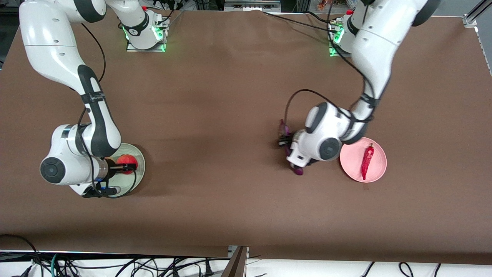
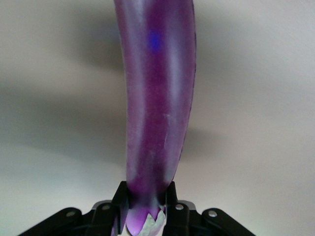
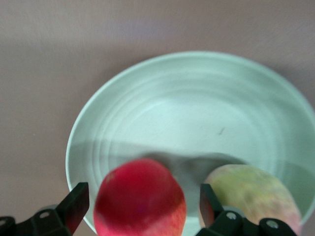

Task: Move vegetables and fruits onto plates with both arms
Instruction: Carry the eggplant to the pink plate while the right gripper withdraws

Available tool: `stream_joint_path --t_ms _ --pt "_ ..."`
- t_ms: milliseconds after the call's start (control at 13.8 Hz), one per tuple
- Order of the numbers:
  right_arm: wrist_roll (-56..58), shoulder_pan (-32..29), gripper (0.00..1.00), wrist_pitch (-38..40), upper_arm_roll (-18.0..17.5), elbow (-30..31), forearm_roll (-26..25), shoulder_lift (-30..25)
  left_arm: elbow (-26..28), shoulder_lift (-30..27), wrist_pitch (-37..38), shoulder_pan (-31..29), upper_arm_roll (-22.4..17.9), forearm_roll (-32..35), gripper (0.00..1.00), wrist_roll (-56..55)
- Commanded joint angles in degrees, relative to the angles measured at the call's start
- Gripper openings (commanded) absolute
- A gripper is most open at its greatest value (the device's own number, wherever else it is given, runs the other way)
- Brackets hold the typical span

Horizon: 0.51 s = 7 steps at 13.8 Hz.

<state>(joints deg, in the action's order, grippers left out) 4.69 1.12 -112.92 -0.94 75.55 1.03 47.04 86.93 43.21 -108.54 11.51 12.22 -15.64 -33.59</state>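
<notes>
Gripping the purple eggplant [image 2: 157, 103] near its stem end, the left gripper [image 2: 146, 206] has both fingers clamped narrow on it, just above the brown table [image 1: 215, 115]. From the front only the eggplant's two ends show around the wrist, beside the pink plate [image 1: 378, 169]. A red chili [image 1: 367, 161] lies lengthwise on that plate.

Toward the right arm's end, the mint green plate [image 3: 197, 103] holds the peach [image 3: 251, 194]. The red pomegranate [image 3: 140, 199] sits w/ the right gripper [image 3: 142, 206] fingers wide either side of it, gaps visible, over the plate. The peach lies just beside the pomegranate.
</notes>
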Motion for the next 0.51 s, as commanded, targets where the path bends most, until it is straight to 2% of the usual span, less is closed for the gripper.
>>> stream_joint_path --t_ms 0,145,218,436 --pt "0.93 -0.5 0.99 4.19 -0.81 -1.89 -0.5 -3.26 0.61 -4.97 11.73 -8.66 1.04 1.22 0.0 9.38" --pt "2.77 -0.59 1.0 6.65 -0.55 -1.81 -0.41 -7.3 0.61 -6.99 18.17 -12.81 0.18 3.58 0.0 18.95" --pt "2.95 -0.68 1.0 8.4 -0.46 -1.81 -0.15 -8.88 0.7 -7.18 19.06 -15.01 0.26 5.95 0.0 22.04" --pt "2.78 -0.41 1.0 14.38 -0.55 -1.81 -0.32 -14.68 1.22 -6.04 19.16 -18.54 0.17 6.59 0.0 26.89"
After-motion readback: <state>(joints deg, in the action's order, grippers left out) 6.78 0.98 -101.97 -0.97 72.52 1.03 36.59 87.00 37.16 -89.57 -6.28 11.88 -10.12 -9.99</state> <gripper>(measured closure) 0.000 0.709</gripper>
